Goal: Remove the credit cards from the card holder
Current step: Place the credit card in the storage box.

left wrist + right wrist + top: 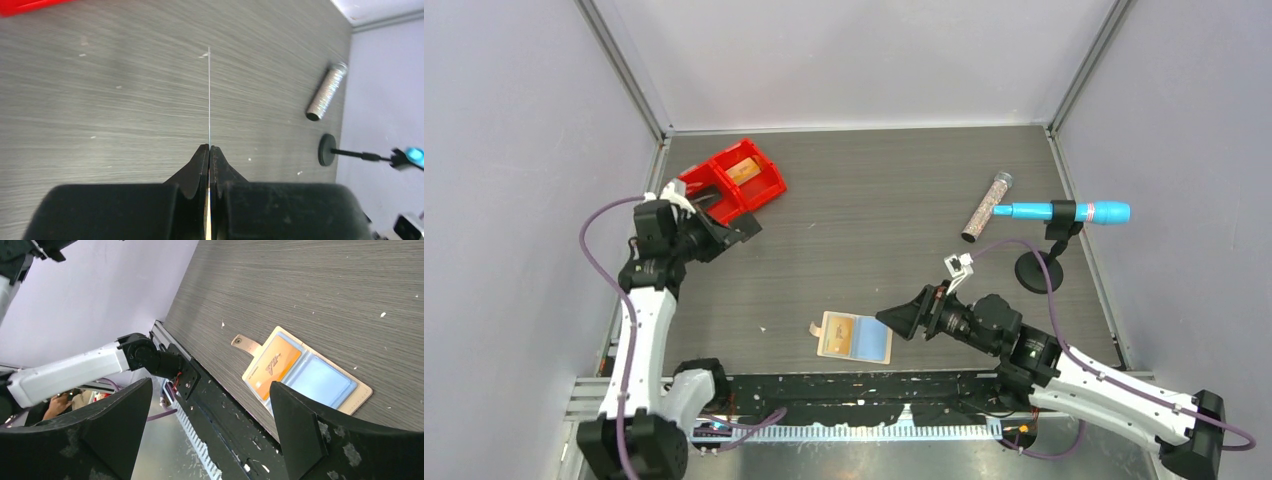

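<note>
Right fingers point(300, 430) spread wide, low beside the card holder point(320, 382); left fingers point(192, 172) clamp a credit card point(209, 100).

The dark wood-grain table point(874, 250) is carrying four items.

1. A card holder point(854, 337) is lying open and flat at the middle of the near edge, with its snap tab pointing left.
2. A red bin point(769, 183) is sitting at the far left corner, turned at an angle to the table edges.
3. A glitter tube point(987, 207) is lying on its side at the far right, set diagonally.
4. A black round stand base point(1037, 271) is resting near the right edge, just nearer than the tube and apart from it.

Small pale specks point(382, 315) are lying scattered across the surface.
</note>
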